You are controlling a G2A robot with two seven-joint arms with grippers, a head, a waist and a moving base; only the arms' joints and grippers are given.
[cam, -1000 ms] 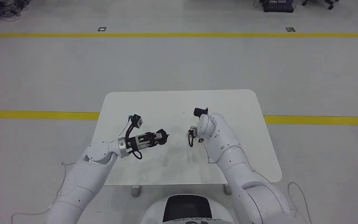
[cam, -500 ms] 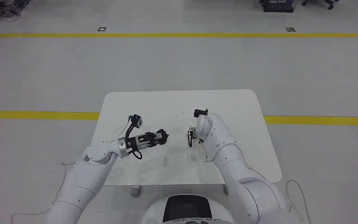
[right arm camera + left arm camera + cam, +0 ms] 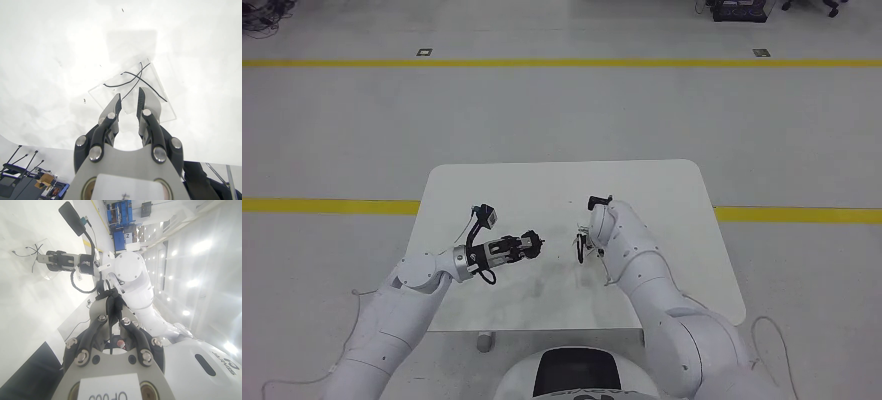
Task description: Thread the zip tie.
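Since a black strip [image 3: 113, 303], apparently a zip tie, is clamped between the closed jaws of the left gripper [image 3: 110, 315], one half of the job is judged to be in hand. That gripper is held above the table [image 3: 662, 190], pointing across at the other arm. Whether the strip's head or its tail is gripped cannot be told.

Just opposite, the right gripper [image 3: 129, 92] is held with its jaws apart and nothing between them. It is poised over a clear tray [image 3: 167, 109] that lies flat on the table. In the tray, several thin black zip ties [image 3: 138, 77] are seen lying crossed over one another. The end of one tie lies just beside one fingertip.

The step is judged to be the pick-up of a second piece, and no threading has been begun. For the next move, a descent onto a single tie is called for. The jaws must be closed on one thin strip only, clear of the crossing, so that a neighbouring tie is not lifted with it.
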